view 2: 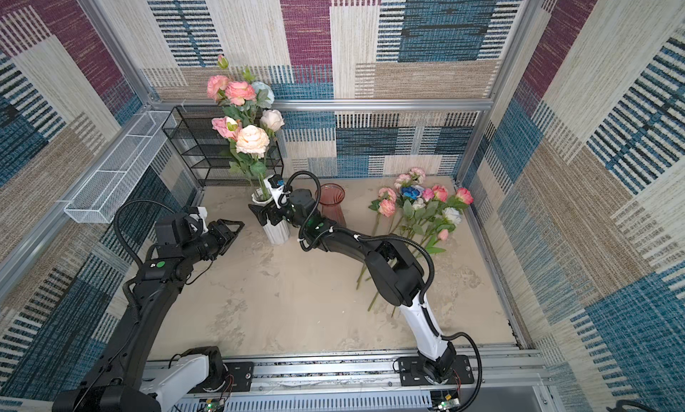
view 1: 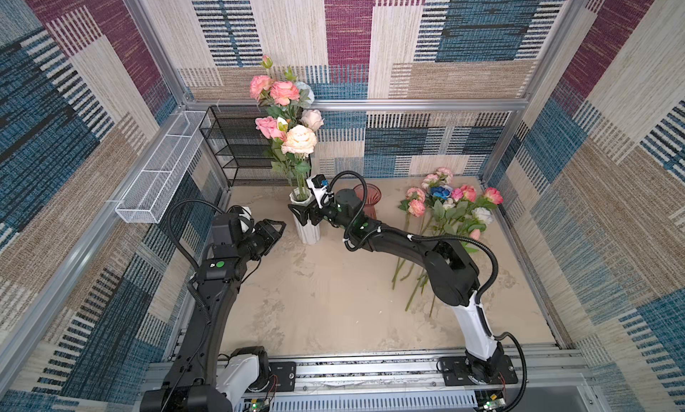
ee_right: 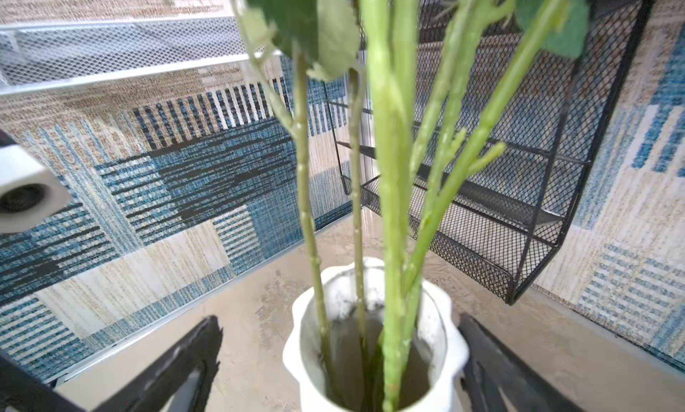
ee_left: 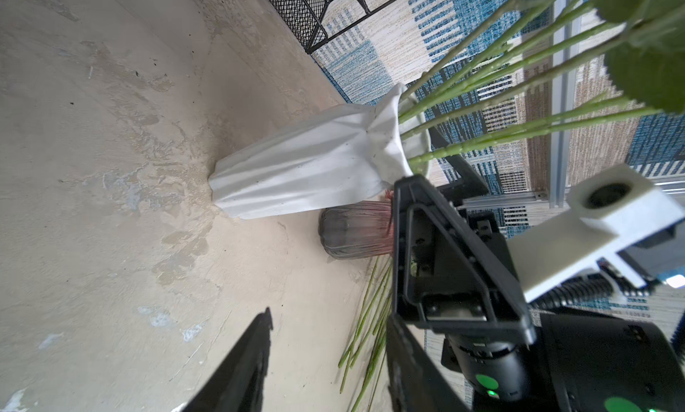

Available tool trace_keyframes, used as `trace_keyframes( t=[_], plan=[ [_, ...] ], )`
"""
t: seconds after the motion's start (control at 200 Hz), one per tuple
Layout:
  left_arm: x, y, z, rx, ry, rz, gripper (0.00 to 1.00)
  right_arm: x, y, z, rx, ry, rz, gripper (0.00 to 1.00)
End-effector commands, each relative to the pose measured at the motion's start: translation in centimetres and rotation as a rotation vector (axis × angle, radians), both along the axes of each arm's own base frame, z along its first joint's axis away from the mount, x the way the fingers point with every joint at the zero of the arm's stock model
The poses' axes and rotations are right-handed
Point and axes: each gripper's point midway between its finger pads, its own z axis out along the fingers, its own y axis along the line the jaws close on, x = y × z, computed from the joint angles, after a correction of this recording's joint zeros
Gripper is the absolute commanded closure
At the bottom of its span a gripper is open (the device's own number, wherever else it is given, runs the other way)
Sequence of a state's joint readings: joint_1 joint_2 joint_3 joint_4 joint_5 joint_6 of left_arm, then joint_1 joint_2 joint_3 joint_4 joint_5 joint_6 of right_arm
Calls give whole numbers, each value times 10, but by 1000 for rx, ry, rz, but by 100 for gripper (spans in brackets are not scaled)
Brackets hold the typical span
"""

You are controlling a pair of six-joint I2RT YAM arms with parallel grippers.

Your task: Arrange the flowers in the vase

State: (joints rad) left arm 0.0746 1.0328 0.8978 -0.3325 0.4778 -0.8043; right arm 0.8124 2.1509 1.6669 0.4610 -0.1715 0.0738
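Fluted white vase (view 1: pixel 309 233) holds knobbly green stems (ee_right: pixel 389 169) — right claw (ee_right: pixel 339 326), left claw (view 1: pixel 274 226) both released.

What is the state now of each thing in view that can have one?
white vase: upright, holds several stems.
standing flowers: in the white vase, heads up.
loose flowers: lying on the table, not yet in a vase.
pink glass vase: upright, looks empty.
left gripper: jaws open, empty.
right gripper: jaws open on either side of the white vase's mouth, holding nothing.
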Motion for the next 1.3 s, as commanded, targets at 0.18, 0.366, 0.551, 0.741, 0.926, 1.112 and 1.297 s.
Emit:
trace_keyframes(
  t=[0.18, 0.366, 0.551, 0.741, 0.926, 1.112, 1.297],
  plan=[
    [-6, -3, 9, -5, -44, -19, 43, -66, -57, 32, 92, -42, -58, 0],
    [-4, -8, 10, -30, -50, -39, 43, -88, -103, 39, 114, 59, -133, 0],
    [-14, -15, 8, -54, -56, -67, 43, -63, -174, 29, 124, 299, -262, 4],
    [-35, -29, 3, -62, -60, -111, 43, 0, -230, 6, 8, 504, -371, 10],
    [-55, -38, 4, -34, -73, -146, 44, 52, -241, -23, -92, 627, -414, 18],
    [-65, -38, 1, -8, -58, -161, 45, 78, -231, -37, -141, 667, -399, 42],
    [-68, -41, 1, -17, -61, -177, 45, 67, -229, -47, -170, 723, -364, 68]
  ],
)
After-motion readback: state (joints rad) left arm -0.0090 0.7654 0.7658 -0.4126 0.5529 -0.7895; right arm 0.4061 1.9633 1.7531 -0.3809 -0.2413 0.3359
